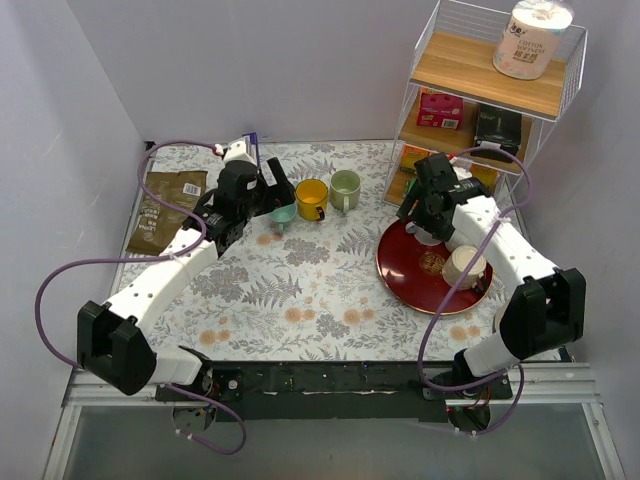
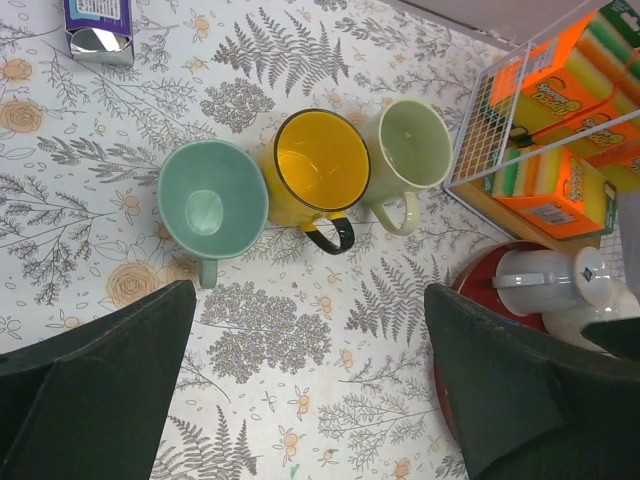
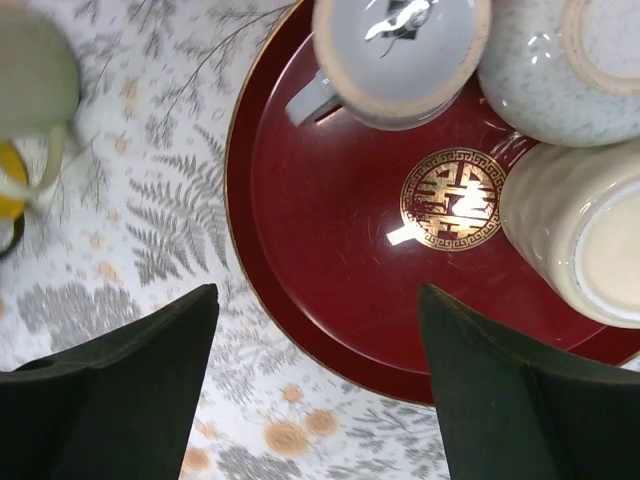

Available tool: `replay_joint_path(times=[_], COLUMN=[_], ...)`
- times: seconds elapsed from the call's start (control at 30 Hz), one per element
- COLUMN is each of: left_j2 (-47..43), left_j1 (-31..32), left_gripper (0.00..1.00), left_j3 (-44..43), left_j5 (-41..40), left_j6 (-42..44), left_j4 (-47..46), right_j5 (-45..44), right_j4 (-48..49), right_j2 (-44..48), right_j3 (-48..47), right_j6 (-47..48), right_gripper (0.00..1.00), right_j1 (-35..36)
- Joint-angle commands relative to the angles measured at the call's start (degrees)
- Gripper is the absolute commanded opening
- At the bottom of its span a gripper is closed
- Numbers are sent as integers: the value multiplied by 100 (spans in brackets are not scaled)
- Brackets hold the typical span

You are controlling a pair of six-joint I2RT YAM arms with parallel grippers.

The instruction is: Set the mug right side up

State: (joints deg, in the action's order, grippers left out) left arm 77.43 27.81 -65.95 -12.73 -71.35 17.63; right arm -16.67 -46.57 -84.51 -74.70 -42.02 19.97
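Note:
Three mugs stand bottom-up on the red tray [image 3: 330, 230]: a white mug [image 3: 400, 45] with its handle to the left, a speckled mug [image 3: 545, 70], and a cream mug [image 3: 585, 230]. My right gripper [image 3: 318, 292] is open and empty, hovering over the tray's near-left rim, short of the white mug. In the top view it [image 1: 422, 222] is above the tray [image 1: 405, 275], beside the white mug. My left gripper [image 2: 308, 295] is open and empty above the cloth, just short of the upright teal mug [image 2: 213, 200], yellow mug [image 2: 320, 165] and pale green mug [image 2: 410, 145].
A wire shelf [image 1: 480, 110] at the back right holds sponges [image 2: 560, 190], boxes and a paper roll [image 1: 530, 38]. A brown pouch [image 1: 165, 205] lies at the far left. A small purple box [image 2: 98, 22] sits behind the teal mug.

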Motion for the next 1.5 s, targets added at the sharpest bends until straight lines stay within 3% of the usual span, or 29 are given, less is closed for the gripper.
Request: replay_joint_path(times=[0.0,0.2,0.47,0.6,0.73,1.17,1.33,1.47], left_j2=[-333,-518,-589,-571,-536,-483,-448,-448], left_j1=[-22,-13,-22,-13,-22,-22,-22,-21], left_gripper=[98,98,98,98,98,98,98,98], left_j3=[-32,91,197,214,223,179,179,179], left_j5=[148,175,192,227,254,254,254,254], left_j6=[-1,-54,-81,-107,-107,-28,-19,-19], left_j4=[338,452,496,522,566,602,602,610], right_j5=[-978,-1515,-1726,-1788,-1823,-2051,-2121,-2174], right_j4=[-193,-1221,-1056,-1074,-1135,-1161,-1293,-1372], right_j2=[-390,-1497,-2113,-2315,-2622,-3124,-3256,-3309], right_j3=[-404,-1362,-1592,-1636,-1759,-2093,-2146,-2137], right_j6=[-1869,-3233,-3830,-3989,-4095,-4323,-4420,-4464], right_gripper=[86,84,73,70,60,54,45,44], right_j1=[7,16,34,34,42,69,95,104])
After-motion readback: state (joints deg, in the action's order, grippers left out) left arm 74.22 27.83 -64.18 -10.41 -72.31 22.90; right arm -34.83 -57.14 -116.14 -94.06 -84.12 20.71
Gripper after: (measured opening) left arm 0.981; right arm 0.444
